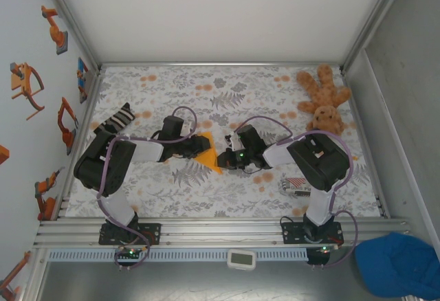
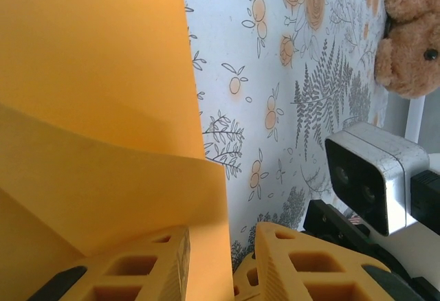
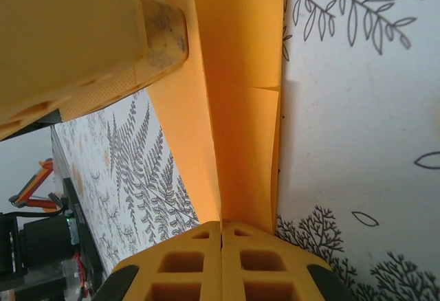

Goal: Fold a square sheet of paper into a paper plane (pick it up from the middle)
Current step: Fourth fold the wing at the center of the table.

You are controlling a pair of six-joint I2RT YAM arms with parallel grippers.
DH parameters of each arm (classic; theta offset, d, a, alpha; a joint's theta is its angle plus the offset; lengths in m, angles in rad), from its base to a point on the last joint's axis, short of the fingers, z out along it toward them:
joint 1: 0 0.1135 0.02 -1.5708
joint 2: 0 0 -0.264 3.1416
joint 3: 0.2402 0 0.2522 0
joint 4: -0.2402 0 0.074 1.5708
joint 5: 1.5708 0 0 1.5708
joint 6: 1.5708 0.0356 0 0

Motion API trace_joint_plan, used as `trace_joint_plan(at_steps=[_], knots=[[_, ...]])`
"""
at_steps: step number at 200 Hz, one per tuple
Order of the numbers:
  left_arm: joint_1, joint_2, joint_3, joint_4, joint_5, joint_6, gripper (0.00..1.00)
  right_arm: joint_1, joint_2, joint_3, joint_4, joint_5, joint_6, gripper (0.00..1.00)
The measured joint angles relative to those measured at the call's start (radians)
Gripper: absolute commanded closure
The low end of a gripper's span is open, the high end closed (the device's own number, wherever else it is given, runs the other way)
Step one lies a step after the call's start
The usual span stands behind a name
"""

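Two claws meet at the square sheet of paper [image 1: 210,155], which lies partly folded on the bench [image 1: 275,108] between them. The right claw [image 3: 221,231] is clenched on its crease. The left claw [image 2: 221,239] stands partly released, astride a raised flap. Thin and light, the paper should crumple or slip easily, so hold it near the crease. From above, its long axis runs far-to-near, tapering toward the arm bases.

Bright even light, blurred close foregrounds
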State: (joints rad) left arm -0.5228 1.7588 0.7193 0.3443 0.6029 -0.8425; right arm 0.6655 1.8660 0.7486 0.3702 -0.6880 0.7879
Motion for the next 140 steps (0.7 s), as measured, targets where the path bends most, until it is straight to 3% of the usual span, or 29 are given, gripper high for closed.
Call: trace_joint_plan(at_steps=[140], knots=[[-0.009,0.034,0.033,0.000,0.002,0.000,0.70,0.001,-0.002,0.005,-0.011,-0.003,-0.004,0.90]])
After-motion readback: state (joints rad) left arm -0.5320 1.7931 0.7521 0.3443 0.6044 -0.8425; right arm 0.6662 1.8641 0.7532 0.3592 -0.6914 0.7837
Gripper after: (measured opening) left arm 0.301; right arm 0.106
